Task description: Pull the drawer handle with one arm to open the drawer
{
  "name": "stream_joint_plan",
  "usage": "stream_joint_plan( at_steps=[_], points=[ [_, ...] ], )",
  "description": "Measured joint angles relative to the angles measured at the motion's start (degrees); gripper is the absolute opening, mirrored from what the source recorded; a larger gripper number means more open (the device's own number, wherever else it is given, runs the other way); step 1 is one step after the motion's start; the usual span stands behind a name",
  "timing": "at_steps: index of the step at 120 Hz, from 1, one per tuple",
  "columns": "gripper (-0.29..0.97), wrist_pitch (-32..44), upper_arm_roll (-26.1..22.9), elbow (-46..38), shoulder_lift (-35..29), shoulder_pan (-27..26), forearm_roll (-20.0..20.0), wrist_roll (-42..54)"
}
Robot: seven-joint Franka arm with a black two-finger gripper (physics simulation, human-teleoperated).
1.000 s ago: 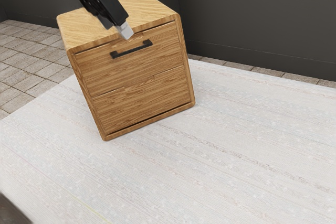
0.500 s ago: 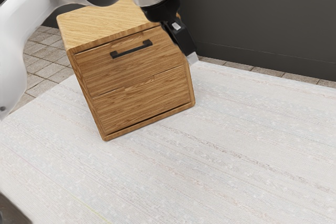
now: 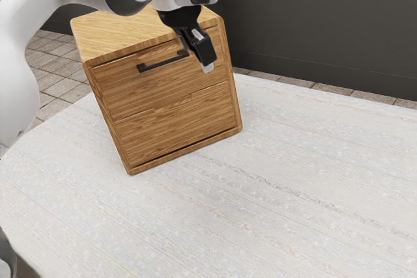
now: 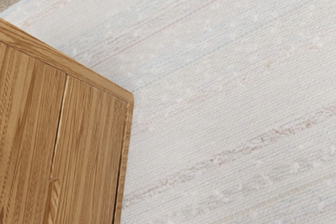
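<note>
- Pincer [image 3: 206, 65] hangs before the upper drawer front [image 3: 156, 79], just beside the end of the drawer handle [image 3: 161, 62] toward the exterior view's right; whether it is apart or together cannot be told.
- The black handle lies across the upper drawer front, which sits level with the wooden cabinet [image 3: 172, 122] frame.
- The cabinet stands on the pale desk [image 3: 300, 193], near its far edge.
- From the wrist, a corner of the cabinet [image 4: 52, 145] shows against the desk [image 4: 236, 103].
</note>
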Motion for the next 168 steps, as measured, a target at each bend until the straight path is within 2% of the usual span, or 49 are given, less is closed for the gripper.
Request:
stream_joint_plan(
  at_steps=[14,29,46,70,100,127,168],
  points=[
    [0.58,2.7,1.6,0.1,-0.1,0.6,1.2,1.9],
    [0.57,4.2,1.6,-0.9,-1.7,0.6,4.4,4.1],
    [0.56,4.1,1.8,-2.0,-2.4,0.6,7.7,6.3],
    [0.55,3.7,3.1,-4.0,-1.9,0.6,9.9,8.2],
    [0.54,3.4,4.4,-3.9,0.5,0.8,10.2,6.9],
    [0.44,4.0,4.4,-3.9,1.7,1.5,9.9,6.0],
    [0.37,5.2,4.3,-4.0,3.0,2.6,8.1,5.2]
  ],
)
